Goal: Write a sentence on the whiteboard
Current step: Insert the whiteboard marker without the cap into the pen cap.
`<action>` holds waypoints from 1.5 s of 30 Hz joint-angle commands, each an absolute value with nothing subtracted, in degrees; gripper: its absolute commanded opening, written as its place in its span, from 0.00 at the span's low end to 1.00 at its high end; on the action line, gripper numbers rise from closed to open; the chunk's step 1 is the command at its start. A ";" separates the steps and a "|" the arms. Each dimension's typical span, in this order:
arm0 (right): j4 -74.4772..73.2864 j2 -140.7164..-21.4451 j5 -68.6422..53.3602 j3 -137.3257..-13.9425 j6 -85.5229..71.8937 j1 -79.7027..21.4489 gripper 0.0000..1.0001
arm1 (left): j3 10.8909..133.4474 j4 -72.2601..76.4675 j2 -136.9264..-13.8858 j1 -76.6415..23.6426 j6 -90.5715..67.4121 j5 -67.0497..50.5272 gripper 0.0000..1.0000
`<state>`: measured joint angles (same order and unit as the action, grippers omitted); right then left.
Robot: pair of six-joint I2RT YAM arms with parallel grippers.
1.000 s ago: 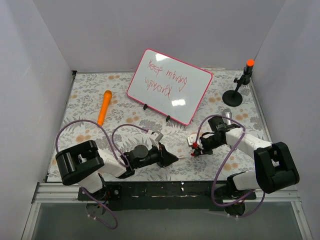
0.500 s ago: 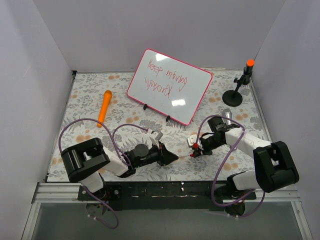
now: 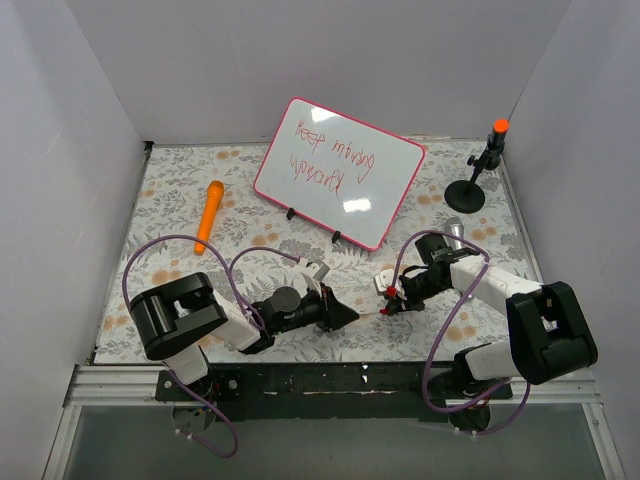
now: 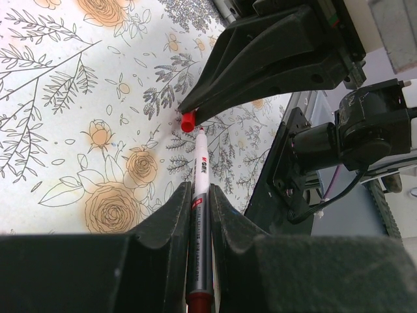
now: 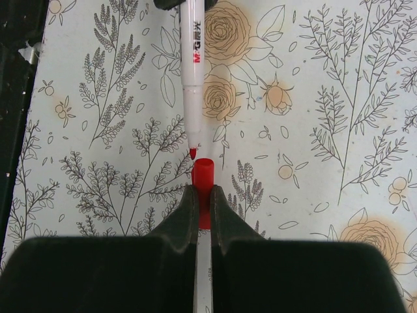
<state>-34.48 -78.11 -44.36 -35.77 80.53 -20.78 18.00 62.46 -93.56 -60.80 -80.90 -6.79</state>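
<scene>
Lab test booth: white walls [image 3: 300, 50], floral table cover [image 3: 250, 200], mounting rail [image 3: 330, 381].

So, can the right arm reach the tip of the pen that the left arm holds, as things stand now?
Probably yes. The red cap in the right pincer sits just short of the tip of the pen, nearly in line with it, and nothing stands between them.
</scene>
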 commanded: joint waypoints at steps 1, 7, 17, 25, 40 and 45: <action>-35.42 -78.31 -46.58 -36.12 81.04 -21.18 0.01 | 19.51 63.37 -93.69 -60.29 -80.33 -7.03 0.00; -35.33 -78.31 -46.58 -36.12 81.04 -21.18 0.01 | 19.95 63.11 -94.48 -60.12 -80.07 -7.47 0.00; -34.98 -78.66 -46.14 -36.12 80.69 -21.09 0.01 | 19.78 62.49 -94.39 -59.85 -79.72 -7.38 0.00; -34.37 -78.58 -45.88 -36.12 80.16 -21.18 0.01 | 19.69 61.79 -94.39 -59.68 -79.37 -7.56 0.00; -33.57 -78.57 -45.88 -36.04 79.19 -21.18 0.01 | 20.57 61.52 -95.80 -59.68 -79.28 -8.88 0.00; -33.75 -78.58 -46.05 -35.95 79.28 -21.18 0.01 | 20.74 61.70 -96.06 -59.68 -79.28 -8.88 0.00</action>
